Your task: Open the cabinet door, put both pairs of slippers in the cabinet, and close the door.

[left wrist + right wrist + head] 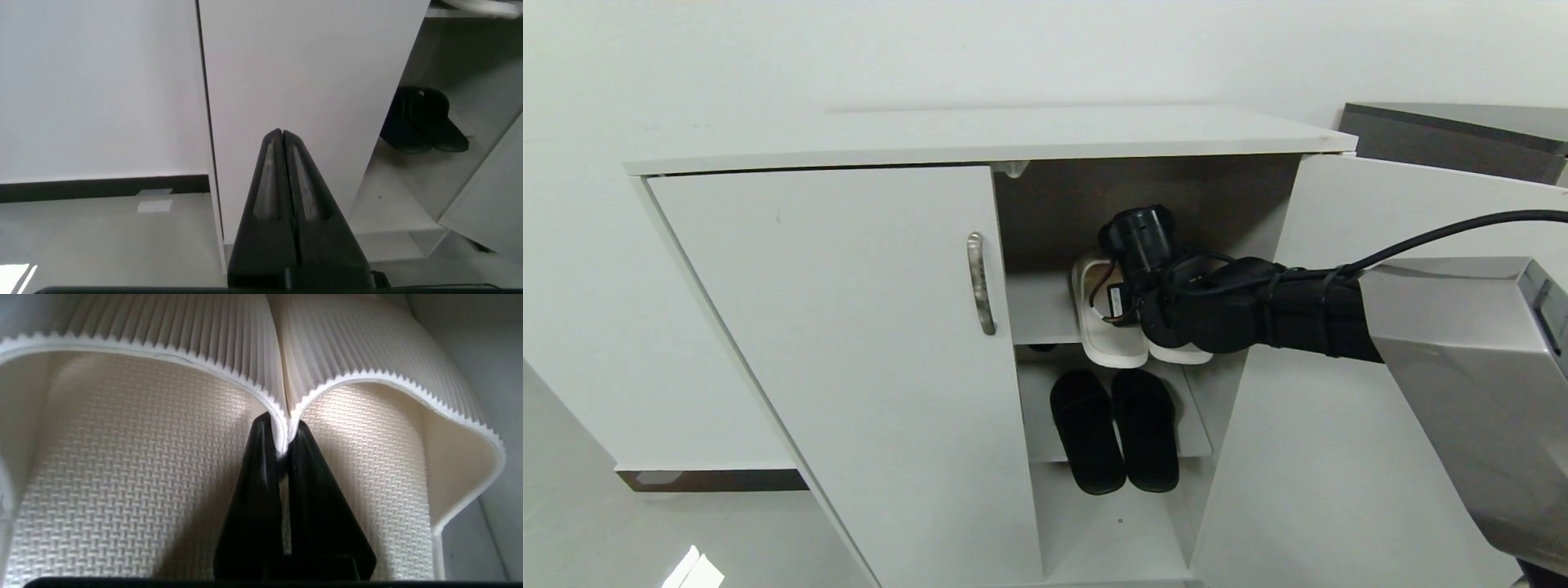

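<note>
The cabinet (980,135) has its left door (833,343) shut, with the metal handle (980,283) at that door's inner edge. The left jaws hang low in front of that door, pressed together with nothing between them, well apart from the slippers.

Right of the handle, the open half shows two shelves. The black slippers (1115,429) lie side by side on the lower shelf (1196,437), toes inward and heels a little past its front edge. Above them the white slippers (1107,343) sit on the upper shelf (1037,310), heels also jutting over the front. The right jaws pinch the two ribbed straps (278,367) together where the pair meets, so both shoes are held as one.

The step in hand looks like setting down the second pair. To do it well, push the white pair deeper until the heels clear the shelf front, so the door can shut. Settle both soles flat before spreading the jaws, since a release with one sole lifted could tip a shoe off the edge. Then draw the arm straight back along the strap line so neither strap snags, keeping clear of the right door (1282,457), which stands open just beside the arm.
</note>
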Controlling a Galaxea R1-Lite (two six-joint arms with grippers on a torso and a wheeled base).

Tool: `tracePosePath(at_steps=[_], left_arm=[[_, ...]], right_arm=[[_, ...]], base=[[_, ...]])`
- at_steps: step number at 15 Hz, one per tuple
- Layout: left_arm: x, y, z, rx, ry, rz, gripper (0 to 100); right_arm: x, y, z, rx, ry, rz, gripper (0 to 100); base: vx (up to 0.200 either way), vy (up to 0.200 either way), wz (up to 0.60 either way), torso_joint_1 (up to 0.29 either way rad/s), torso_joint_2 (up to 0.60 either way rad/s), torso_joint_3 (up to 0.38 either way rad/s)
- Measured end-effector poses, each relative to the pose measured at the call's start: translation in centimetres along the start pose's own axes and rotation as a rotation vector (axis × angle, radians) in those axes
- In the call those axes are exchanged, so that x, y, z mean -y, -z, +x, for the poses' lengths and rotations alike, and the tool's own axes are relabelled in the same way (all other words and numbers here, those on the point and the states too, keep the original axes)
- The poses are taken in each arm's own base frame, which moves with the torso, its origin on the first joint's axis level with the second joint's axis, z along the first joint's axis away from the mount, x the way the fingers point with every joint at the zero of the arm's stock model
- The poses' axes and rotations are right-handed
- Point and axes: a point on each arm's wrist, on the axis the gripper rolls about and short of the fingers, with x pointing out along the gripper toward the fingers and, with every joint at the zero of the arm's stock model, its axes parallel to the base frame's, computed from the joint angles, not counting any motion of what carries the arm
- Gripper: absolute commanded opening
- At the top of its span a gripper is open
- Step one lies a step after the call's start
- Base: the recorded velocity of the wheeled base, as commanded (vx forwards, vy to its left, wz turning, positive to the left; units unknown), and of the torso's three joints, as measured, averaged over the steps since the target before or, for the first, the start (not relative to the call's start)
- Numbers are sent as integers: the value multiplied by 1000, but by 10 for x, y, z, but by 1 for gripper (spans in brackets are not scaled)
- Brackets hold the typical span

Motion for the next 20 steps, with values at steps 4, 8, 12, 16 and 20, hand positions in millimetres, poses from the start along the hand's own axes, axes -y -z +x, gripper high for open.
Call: tracePosePath(at_steps=[4, 8, 12, 16, 20], left_arm=[[0, 0, 0, 0, -2, 0, 0], [0, 0, 0, 0, -2, 0, 0], [0, 0, 0, 0, -2, 0, 0], [0, 0, 0, 0, -2, 0, 0], [0, 0, 0, 0, -2, 0, 0]], right_arm=[[-3, 3, -2, -15, -2, -19, 0], [-4, 7, -2, -41, 4, -54, 0], [-5, 9, -2, -45, 4, -60, 0], [-5, 10, -1, -48, 5, -68, 0], [-5, 10, -1, -49, 4, -89, 0]], base=[[0, 0, 0, 0, 0, 0], [0, 0, 0, 0, 0, 0], [0, 0, 0, 0, 0, 0], [0, 0, 0, 0, 0, 0], [0, 0, 0, 0, 0, 0]])
